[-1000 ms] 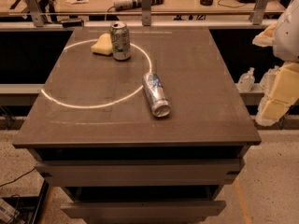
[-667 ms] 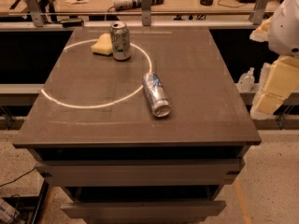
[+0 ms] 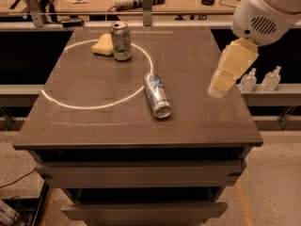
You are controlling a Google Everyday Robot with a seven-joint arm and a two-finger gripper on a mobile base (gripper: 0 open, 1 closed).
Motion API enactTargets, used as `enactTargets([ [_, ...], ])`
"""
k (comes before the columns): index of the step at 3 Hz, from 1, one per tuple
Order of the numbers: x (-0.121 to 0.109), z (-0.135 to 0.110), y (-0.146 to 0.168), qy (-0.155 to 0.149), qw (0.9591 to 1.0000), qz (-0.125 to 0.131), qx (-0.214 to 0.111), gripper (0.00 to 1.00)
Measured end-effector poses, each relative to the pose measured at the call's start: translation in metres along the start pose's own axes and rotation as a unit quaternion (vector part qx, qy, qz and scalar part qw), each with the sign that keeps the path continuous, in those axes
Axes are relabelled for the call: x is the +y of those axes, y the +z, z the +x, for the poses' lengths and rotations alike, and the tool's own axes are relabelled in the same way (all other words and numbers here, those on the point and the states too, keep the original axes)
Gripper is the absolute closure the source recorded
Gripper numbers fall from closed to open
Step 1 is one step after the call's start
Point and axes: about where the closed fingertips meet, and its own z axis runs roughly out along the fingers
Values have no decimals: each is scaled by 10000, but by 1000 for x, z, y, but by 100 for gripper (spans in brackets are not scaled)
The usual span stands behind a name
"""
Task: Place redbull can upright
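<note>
The redbull can (image 3: 156,94), slim and silver with blue panels, lies on its side near the middle of the dark table (image 3: 197,121), its open end towards the front edge. My gripper (image 3: 217,89) hangs from the white arm (image 3: 265,8) above the table's right part. It points down and left, to the right of the can and well apart from it. It holds nothing that I can see.
A wider white-and-green can (image 3: 121,41) stands upright at the back of the table beside a yellow sponge (image 3: 102,45). A white circle (image 3: 70,102) is marked on the tabletop. Two small bottles (image 3: 259,79) stand on a ledge to the right. A cluttered bench runs behind.
The arm has swung left, bringing the gripper from beyond the table's right edge to above its right part, closer to the redbull can. The cans have not moved.
</note>
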Motion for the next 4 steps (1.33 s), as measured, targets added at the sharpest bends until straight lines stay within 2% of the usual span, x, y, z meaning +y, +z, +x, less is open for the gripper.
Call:
enactTargets([
  [1, -4, -30, 23, 477, 9986, 136, 204, 0],
  [2, -7, -49, 45, 914, 9935, 265, 631, 0],
  [3, -8, -53, 43, 1335, 9886, 353, 594, 0],
  [4, -7, -52, 43, 1340, 9886, 352, 581, 0],
])
